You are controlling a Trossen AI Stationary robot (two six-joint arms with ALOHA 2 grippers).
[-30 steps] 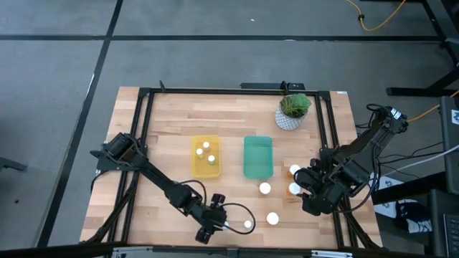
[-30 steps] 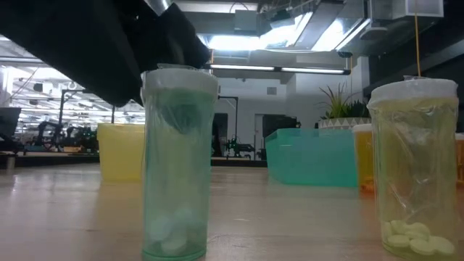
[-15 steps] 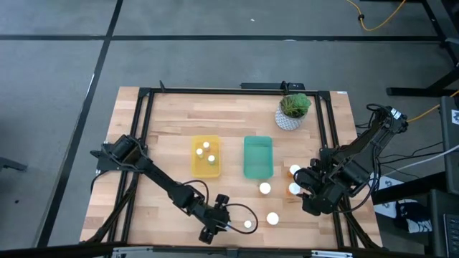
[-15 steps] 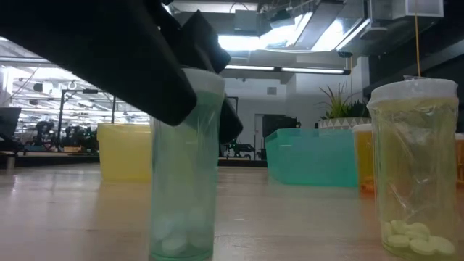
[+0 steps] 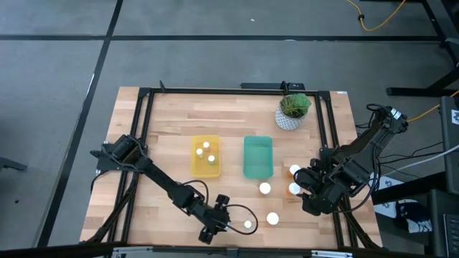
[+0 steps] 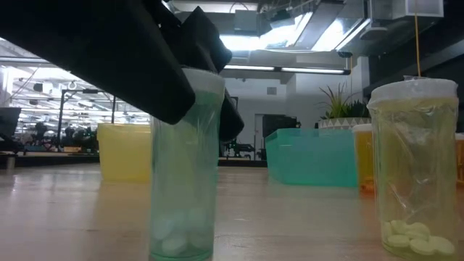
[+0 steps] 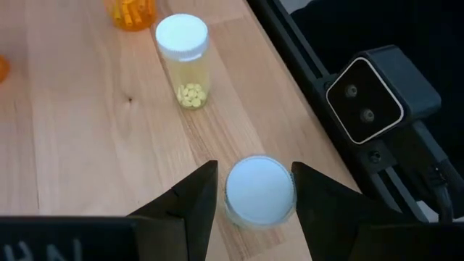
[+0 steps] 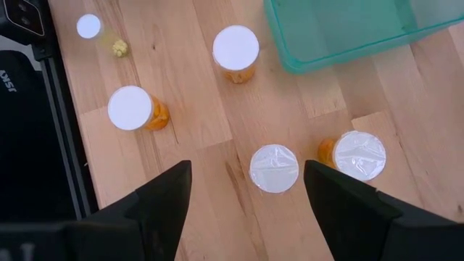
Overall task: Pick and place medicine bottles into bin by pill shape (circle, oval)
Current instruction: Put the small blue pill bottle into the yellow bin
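A clear bottle [image 7: 259,190] with a white cap and white pills stands on its base near the table's front edge [image 5: 248,224]. My left gripper [image 5: 237,223] is open around its top, one finger on each side of the cap. A second bottle [image 7: 183,51] with yellow pills stands farther right. My right gripper [image 5: 310,195] hangs open above several bottles [image 8: 274,168] [image 8: 235,49], touching none. The yellow bin [image 5: 195,168] holds three bottles. The green bin [image 5: 258,140] lies to its right. My left gripper's fingers slant down from the table's left and flank the clear bottle's cap [image 7: 288,190]. One finger [image 7: 308,199] lies right at the cap's rim, while a narrow gap shows at the other. I cannot tell whether either touches. The bottle stands upright on the table.
A white pot with a green plant [image 5: 292,111] stands at the far right. The low camera [image 7: 366,98] sits on the black frame rail just beyond the clear bottle. Orange bottles [image 8: 130,109] [image 8: 359,154] stand under my right gripper.
My left gripper has tipped down over the clear bottle, so that its fingers now flank the cap, which showed free a second ago. The bottle has shifted a little toward the table's right and still stands upright.
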